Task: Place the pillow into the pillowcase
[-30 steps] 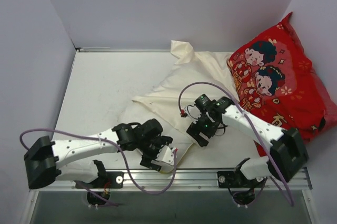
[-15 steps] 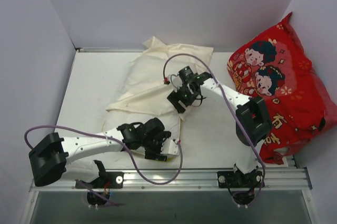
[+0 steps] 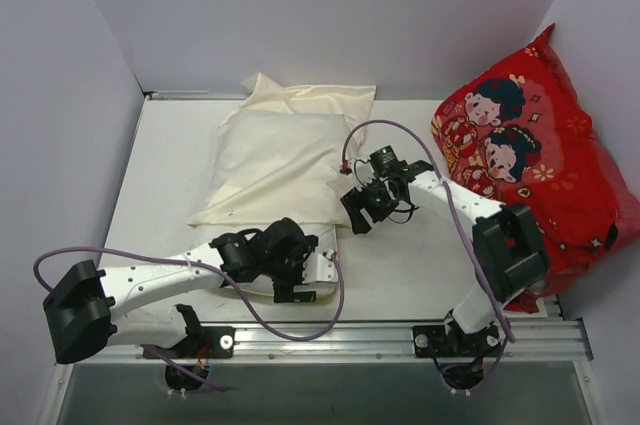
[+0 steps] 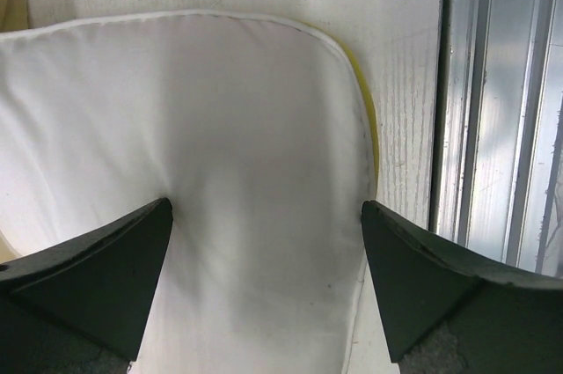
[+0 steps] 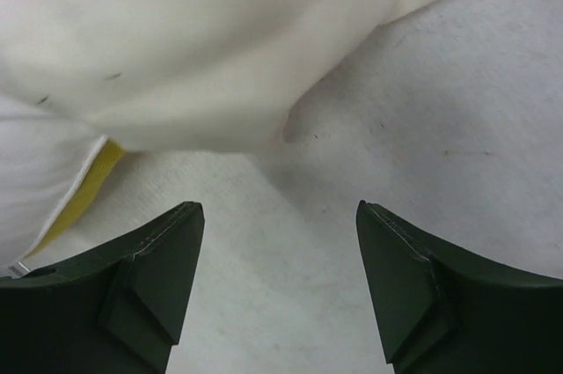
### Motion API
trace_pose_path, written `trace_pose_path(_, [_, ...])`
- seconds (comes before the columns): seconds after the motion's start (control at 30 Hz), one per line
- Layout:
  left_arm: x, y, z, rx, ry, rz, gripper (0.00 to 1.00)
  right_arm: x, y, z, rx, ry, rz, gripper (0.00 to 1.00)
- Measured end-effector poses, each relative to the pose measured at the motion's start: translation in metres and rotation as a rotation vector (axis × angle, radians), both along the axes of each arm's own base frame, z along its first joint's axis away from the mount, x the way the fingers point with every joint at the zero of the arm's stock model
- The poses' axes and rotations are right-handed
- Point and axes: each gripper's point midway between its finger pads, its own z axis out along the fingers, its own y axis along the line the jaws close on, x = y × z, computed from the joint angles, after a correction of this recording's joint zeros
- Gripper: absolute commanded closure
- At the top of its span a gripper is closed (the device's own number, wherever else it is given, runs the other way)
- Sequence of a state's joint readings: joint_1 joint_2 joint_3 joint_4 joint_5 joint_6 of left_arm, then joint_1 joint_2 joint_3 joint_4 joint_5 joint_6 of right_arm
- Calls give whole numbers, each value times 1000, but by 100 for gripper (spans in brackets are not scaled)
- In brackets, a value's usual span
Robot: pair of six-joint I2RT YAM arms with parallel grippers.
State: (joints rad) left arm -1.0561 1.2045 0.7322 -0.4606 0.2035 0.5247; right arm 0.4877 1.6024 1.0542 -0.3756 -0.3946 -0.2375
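Cream shiny fabric pillowcase lies far-to-near; white yellow-piped soft pillow protrudes toward the tabletop's near edge; left end effector and right end effector both spread.

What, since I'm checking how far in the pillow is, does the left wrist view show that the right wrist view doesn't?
Left wrist only: the bare rounded corner of the pillow framed by the open left tool, and the metal rail at the table edge. Right wrist only: the cream pillowcase lying over the pillow, with the open right tool above bare table. Both: the pillow's yellow piping and the white table.
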Motion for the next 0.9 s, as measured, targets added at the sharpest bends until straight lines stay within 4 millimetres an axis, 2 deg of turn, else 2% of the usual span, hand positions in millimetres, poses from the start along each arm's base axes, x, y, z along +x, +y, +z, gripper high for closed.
trace_pose_path(0.17, [1, 0, -1, 4, 1, -2, 3, 3, 11, -38, -13, 89, -34, 32])
trace_pose_path(0.27, [2, -1, -7, 22, 1, -8, 3, 9, 18, -46, -15, 105, -55, 53])
trace_pose_path(0.3, [3, -1, -10, 30, -2, -9, 3, 13, 22, -46, -7, 98, -61, 70])
trace_pose_path(0.4, [11, -5, -18, 50, -33, -7, 22, 19, 32, -48, 7, 97, -68, 100])
trace_pose_path(0.43, [16, -7, -21, 54, -46, -1, 33, 18, 33, -50, 11, 105, -68, 100])
trace_pose_path(0.53, [33, -13, -23, 45, -97, 32, 52, 11, 37, -49, 28, 123, -63, 100])
trace_pose_path(0.57, [40, -15, -21, 32, -114, 45, 70, 8, 36, -48, 35, 127, -59, 100])
trace_pose_path(0.67, [65, -18, -11, -16, -173, 107, 100, -10, 32, -39, 58, 141, -43, 100])
trace_pose_path(0.77, [92, -19, 0, -45, -211, 177, 100, -17, 30, -17, 103, 106, -25, 100])
trace_pose_path(0.9, [128, -29, 2, -59, -232, 259, 100, -28, 29, 17, 162, 44, 26, 100])
